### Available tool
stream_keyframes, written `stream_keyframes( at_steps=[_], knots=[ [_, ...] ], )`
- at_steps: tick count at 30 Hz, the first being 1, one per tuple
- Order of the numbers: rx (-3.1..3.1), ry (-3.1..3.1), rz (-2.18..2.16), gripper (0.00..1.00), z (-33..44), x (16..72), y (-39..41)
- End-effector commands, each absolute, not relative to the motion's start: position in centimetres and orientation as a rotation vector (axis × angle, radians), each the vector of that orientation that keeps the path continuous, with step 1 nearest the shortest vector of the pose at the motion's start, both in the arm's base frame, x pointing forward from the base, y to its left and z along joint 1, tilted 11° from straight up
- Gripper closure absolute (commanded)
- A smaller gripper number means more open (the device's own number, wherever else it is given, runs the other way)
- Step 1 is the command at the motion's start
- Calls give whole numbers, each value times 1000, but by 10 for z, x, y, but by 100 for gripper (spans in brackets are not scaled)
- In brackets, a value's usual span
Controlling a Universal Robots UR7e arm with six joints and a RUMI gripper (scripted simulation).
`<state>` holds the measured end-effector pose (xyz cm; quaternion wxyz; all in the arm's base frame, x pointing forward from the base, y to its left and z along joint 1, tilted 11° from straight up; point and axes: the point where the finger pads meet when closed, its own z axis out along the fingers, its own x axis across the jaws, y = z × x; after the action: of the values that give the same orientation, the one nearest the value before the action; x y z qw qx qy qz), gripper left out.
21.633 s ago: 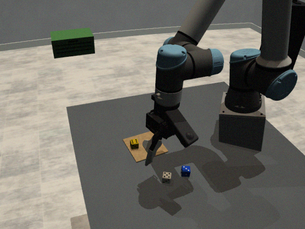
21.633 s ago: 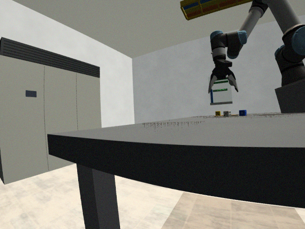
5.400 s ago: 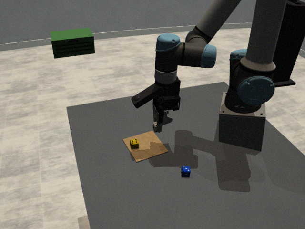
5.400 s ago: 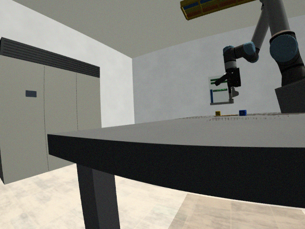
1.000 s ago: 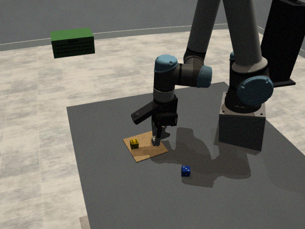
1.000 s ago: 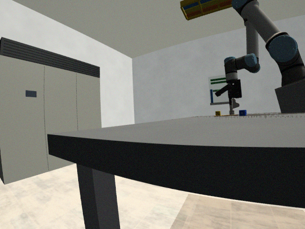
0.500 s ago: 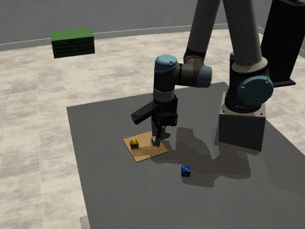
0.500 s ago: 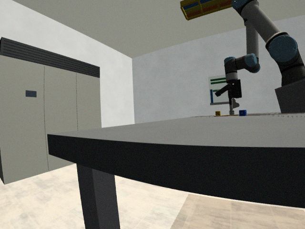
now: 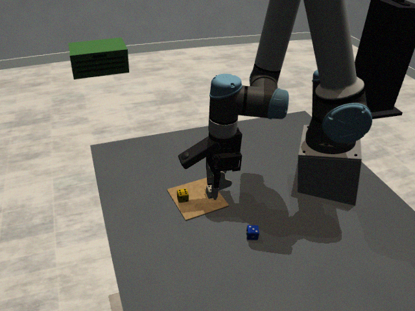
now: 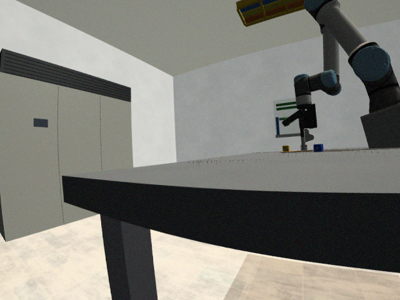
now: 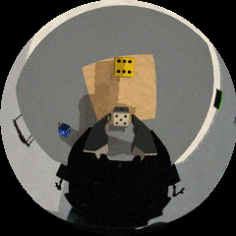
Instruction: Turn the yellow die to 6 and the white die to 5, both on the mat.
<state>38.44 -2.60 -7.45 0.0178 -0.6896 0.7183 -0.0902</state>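
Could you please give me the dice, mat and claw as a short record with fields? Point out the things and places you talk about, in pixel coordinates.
yellow die (image 9: 183,195) (image 10: 285,148) (image 11: 124,67): 6 on top, flat, fully on mat
white die (image 9: 209,190) (image 10: 305,147) (image 11: 121,118): 5 on top, between the fingers; whether fully on mat, cannot tell
blue die (image 9: 253,232) (image 10: 318,147) (image 11: 64,130): 3 on top, off mat
mat (image 9: 196,212) (image 10: 292,151) (image 11: 140,93): tan
claw (image 9: 212,193) (image 10: 302,147) (image 11: 121,114): slightly open, around white die

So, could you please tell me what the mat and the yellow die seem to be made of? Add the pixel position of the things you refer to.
Mat (image 9: 198,211) (image 11: 140,90): probably cork or thin wood, matte, going by its mottled tan face. Die (image 9: 182,195) (image 11: 124,67): perhaps plastic, its yellow evenly coloured; the finish is unclear.
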Motion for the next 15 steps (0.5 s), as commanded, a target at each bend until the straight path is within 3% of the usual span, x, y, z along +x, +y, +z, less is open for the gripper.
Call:
stream_keyframes(
  at_steps=[1, 15],
  knots=[
    [-2142, 2231, -281, 72, -73, 385, -26],
    [-2142, 2231, -281, 72, -45, 380, -23]
  ],
)
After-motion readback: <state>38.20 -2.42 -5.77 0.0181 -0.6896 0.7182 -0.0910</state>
